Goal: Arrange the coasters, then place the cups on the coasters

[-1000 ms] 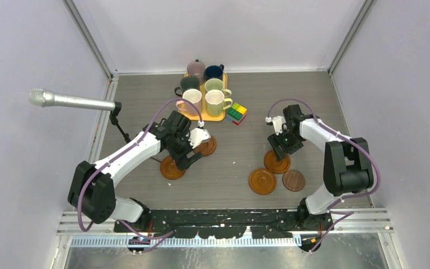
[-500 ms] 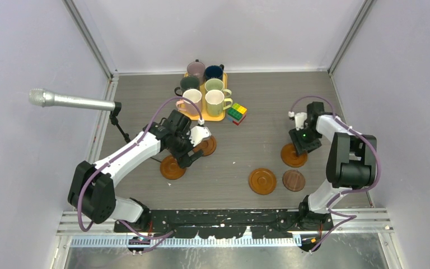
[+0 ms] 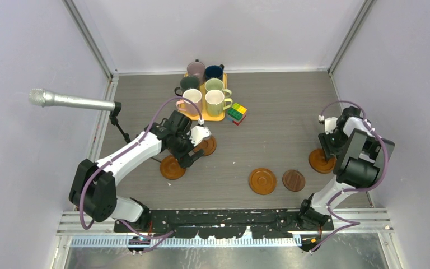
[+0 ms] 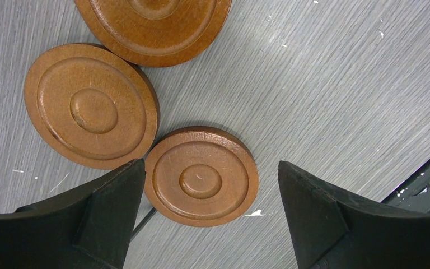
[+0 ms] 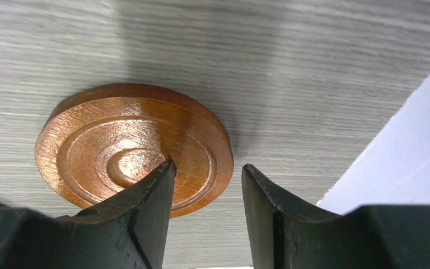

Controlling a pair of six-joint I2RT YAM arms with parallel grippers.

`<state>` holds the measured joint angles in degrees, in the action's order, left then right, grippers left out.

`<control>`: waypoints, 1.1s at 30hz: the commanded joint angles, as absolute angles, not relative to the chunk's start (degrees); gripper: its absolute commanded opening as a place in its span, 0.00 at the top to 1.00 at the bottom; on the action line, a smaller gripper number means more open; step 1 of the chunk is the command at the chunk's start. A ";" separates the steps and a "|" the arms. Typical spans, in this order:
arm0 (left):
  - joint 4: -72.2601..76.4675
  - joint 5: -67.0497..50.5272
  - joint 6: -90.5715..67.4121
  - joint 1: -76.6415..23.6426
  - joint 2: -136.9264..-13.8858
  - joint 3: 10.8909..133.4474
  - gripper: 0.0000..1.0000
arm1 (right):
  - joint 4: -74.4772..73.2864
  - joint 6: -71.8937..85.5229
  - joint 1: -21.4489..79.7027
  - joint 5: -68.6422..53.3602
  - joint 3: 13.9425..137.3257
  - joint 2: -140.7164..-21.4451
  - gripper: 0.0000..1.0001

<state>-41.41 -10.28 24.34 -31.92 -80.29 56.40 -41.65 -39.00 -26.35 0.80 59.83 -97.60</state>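
1. Now the right arm has swung from mid-bench to the far right, and one coaster (image 5: 134, 145) has come along; it lies flat by the wall.
2. Its right jaws straddle that coaster's rim, half closed; I cannot tell if they pinch it.
3. My left jaws stay wide open above three clustered coasters (image 4: 201, 176).
4. At the back, the tray (image 3: 215, 117) holds all six mugs (image 3: 204, 92). I judge we are still spreading coasters.

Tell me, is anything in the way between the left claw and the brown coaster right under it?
Nothing visible is. The left gripper hangs open straight above that coaster, with only air between. A neighbouring coaster lies close at its side, not over it.
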 commanded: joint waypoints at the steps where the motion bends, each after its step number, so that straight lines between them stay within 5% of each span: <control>1: -39.55 -9.85 23.43 -32.21 -80.33 56.22 0.09 | -42.37 -43.82 -28.83 3.77 62.40 -98.30 0.47; 20: -39.42 -9.51 23.26 -32.25 -78.89 55.49 0.09 | -42.14 -39.99 -29.97 0.79 71.89 -107.18 0.50; 33: -39.12 -9.68 22.96 -32.20 -79.28 55.87 0.08 | -51.14 -42.92 -29.96 -8.34 68.26 -97.28 0.41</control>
<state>-40.51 -9.47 23.94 -31.92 -80.34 55.27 -47.70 -41.06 -30.06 -4.91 69.17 -101.58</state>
